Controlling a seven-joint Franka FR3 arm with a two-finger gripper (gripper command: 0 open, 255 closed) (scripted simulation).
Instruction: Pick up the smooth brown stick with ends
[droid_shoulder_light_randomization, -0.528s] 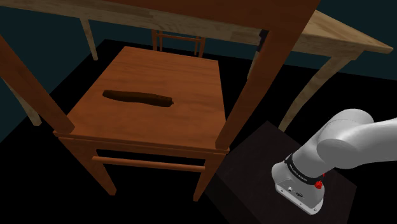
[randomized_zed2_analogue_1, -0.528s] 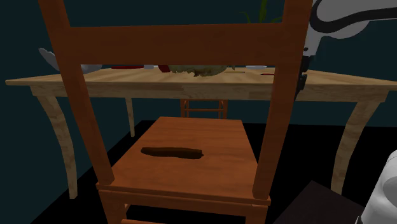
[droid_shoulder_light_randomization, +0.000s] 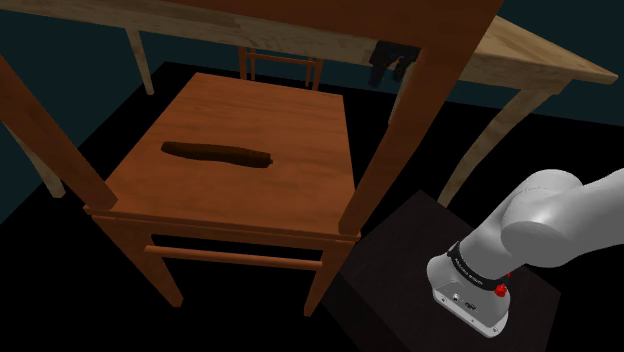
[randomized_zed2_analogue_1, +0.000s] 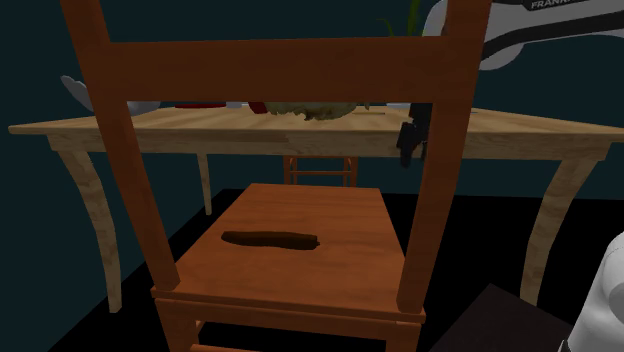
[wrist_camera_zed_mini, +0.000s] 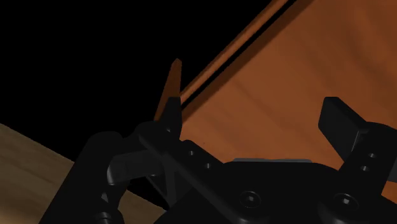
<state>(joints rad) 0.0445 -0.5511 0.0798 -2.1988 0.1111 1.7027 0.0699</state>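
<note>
Stick (droid_shoulder_light_randomization: 217, 153) lies mid-seat on the chair (droid_shoulder_light_randomization: 285, 100), bare wood all round. Shoulder view: gripper (droid_shoulder_light_randomization: 390, 62) hangs at its two o'clock, past the seat's far edge, fingers apart.

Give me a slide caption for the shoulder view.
Brown stick lies on the chair seat; open black gripper hangs by the chair's back post.

Dark brown stick (droid_shoulder_light_randomization: 217, 153) (reddish-brown chair (droid_shoulder_light_randomization: 290, 110))
</note>
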